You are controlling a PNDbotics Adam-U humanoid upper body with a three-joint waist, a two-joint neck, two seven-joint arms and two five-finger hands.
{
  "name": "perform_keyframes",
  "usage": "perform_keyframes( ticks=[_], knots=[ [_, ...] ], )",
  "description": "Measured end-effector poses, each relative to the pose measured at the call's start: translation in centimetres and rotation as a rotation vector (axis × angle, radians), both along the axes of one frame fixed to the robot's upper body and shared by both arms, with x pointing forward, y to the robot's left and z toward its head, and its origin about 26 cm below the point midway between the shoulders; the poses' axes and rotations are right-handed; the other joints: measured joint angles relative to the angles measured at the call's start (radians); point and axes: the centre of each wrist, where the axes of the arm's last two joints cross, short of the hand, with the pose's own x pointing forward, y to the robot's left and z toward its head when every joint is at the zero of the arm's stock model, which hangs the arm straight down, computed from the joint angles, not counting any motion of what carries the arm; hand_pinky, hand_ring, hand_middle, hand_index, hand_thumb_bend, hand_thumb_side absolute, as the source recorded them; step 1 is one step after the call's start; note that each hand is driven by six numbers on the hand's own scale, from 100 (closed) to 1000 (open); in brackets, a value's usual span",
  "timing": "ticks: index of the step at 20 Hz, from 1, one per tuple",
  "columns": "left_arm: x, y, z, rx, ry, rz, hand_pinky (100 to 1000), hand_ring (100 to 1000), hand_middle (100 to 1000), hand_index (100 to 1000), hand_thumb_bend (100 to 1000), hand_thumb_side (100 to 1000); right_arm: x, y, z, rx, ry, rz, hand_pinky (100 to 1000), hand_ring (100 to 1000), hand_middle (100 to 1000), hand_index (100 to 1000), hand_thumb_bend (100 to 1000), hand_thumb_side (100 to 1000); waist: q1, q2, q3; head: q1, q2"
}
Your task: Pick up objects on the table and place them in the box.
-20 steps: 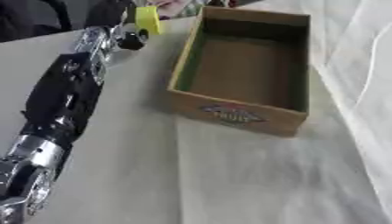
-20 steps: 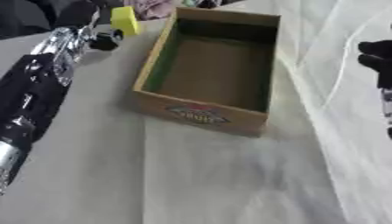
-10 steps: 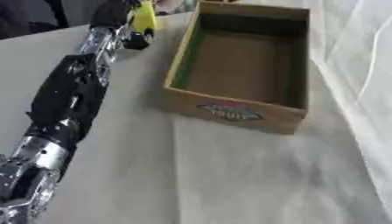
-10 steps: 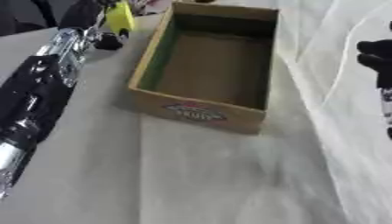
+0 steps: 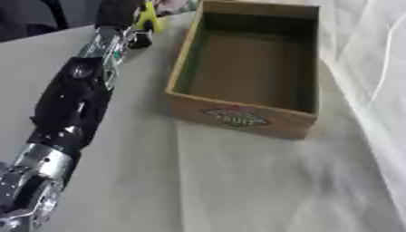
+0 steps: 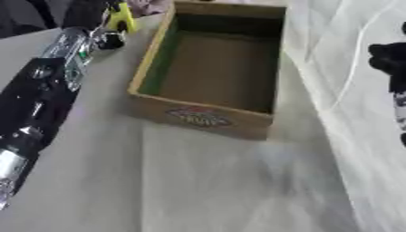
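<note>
On table, one empty box [image 5: 246, 72], left hand [image 5: 127, 18] gripping one yellow object [image 5: 148, 16]

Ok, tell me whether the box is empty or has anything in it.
Empty. The box sits upright and open-topped, and only its bare brown floor and green inner wall show. The yellow thing is outside it, at the left hand.

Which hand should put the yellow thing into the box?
Left. The left robot hand is already at the yellow thing beside the box's far corner. The right robot hand sits off at the right edge, holding nothing visible.
</note>
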Motion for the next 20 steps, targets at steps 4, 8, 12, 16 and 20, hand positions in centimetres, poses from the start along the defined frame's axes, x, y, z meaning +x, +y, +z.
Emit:
perform_keyframes(
  ticks=[4, 8, 12, 16, 20],
  knots=[
    [0.0, 0.0, -0.1, 0.008, -0.052, 0.004, 330, 432, 423, 530, 100, 206, 0.0, 0.0, 0.0, 0.0, 0.0, 0.0, 841, 822, 674, 904, 100, 521, 0.0, -0.002, 0.006, 0.0, 0.001],
    [-0.2, 0.0, 0.0, -0.013, -0.09, -0.024, 337, 439, 430, 537, 100, 203, 0.0, 0.0, -0.1, 0.0, 0.003, -0.001, 841, 822, 676, 904, 100, 520, 0.0, -0.027, 0.024, -0.001, 0.003],
    [-0.4, 0.2, 0.1, -0.031, -0.101, -0.059, 335, 444, 432, 541, 100, 198, 0.0, -0.1, -0.4, 0.002, 0.014, -0.004, 841, 822, 679, 905, 100, 519, -0.004, -0.062, 0.051, -0.012, 0.013],
    [-0.9, 0.3, 0.8, -0.04, -0.115, -0.119, 332, 447, 433, 542, 100, 198, 0.0, -0.3, -0.8, 0.003, 0.032, -0.008, 840, 821, 683, 906, 100, 517, -0.01, -0.108, 0.076, -0.026, 0.028],
    [-1.6, -0.6, 1.7, -0.038, -0.126, -0.219, 330, 447, 433, 542, 100, 198, 0.0, -0.4, -1.0, 0.012, 0.045, -0.004, 840, 821, 684, 906, 100, 517, -0.022, -0.145, 0.09, -0.04, 0.038]
  ],
)
